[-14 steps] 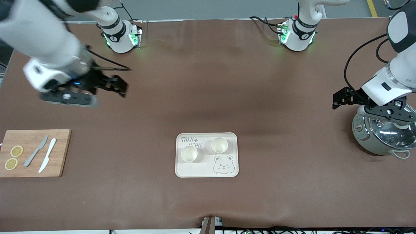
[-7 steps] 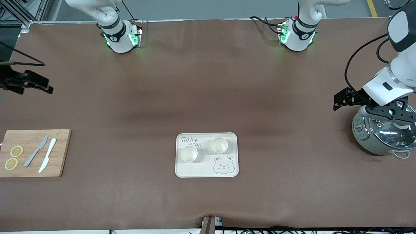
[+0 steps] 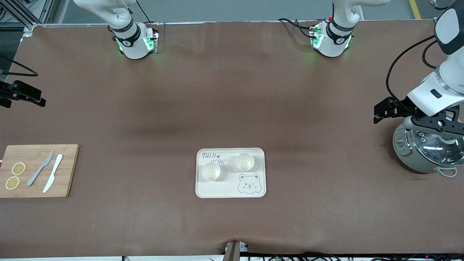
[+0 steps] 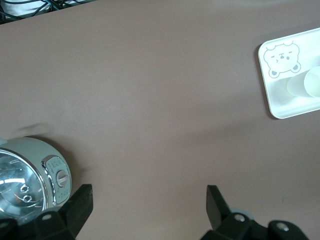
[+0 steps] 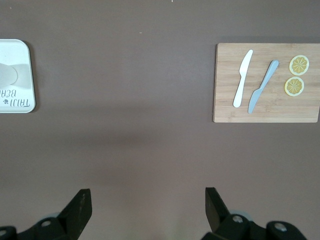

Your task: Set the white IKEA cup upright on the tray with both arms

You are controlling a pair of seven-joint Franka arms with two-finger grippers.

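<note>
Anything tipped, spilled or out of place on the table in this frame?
Nothing stands out. Both cups stand upright on the tray, and both knives lie flat on the cutting board. Left gripper and right gripper are open and empty.

Front camera high, facing my bases, whole table in frame. Both my wrist cameras look straight down from well above table. All three views share tray (image 3: 231, 173) (image 4: 290, 80) (image 5: 16, 76).
</note>
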